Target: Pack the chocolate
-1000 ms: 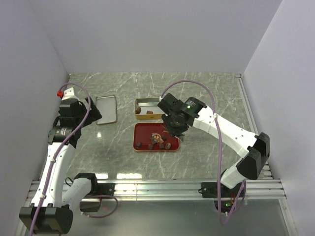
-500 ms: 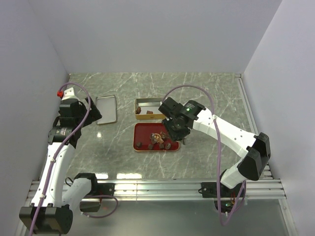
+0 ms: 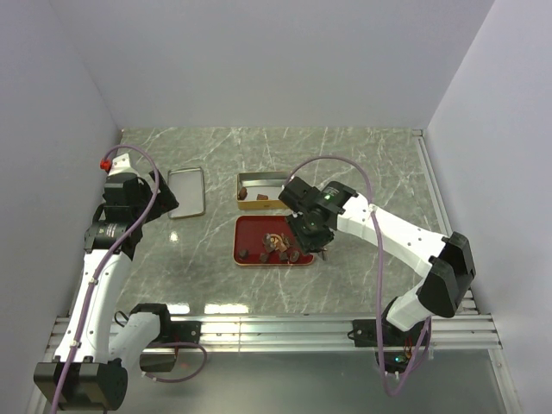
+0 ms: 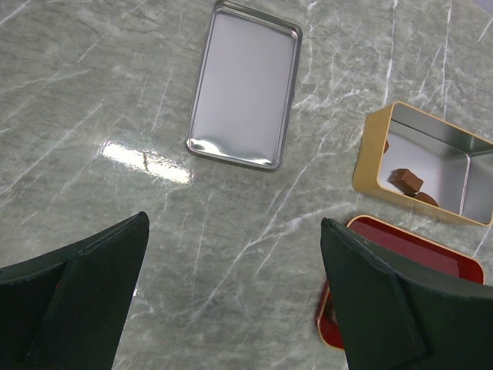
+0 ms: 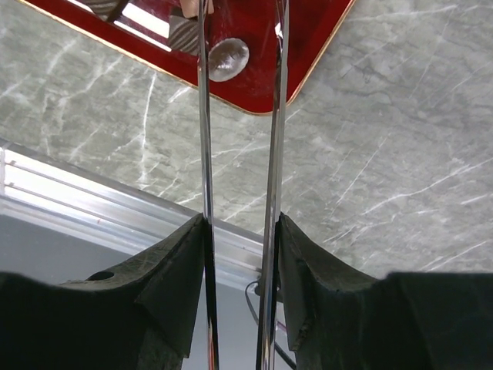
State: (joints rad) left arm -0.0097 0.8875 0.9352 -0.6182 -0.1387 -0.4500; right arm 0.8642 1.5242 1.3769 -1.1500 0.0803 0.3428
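Right wrist view showed the right gripper (image 5: 241, 223) clamped on the tongs (image 5: 204, 116), whose blades stood apart around a chocolate (image 5: 227, 60) near a corner of the red tray (image 5: 308, 38). An off-centre squeeze might have flicked that piece over the tray's rim. Left of the tray, the left gripper (image 4: 235, 223) gaped wide and held nothing.

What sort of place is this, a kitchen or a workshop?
Most likely a robot test booth, not a kitchen. Plain white walls box in a grey marble-patterned table, and two white-and-black robot arms, left and right, are mounted at its near edge.
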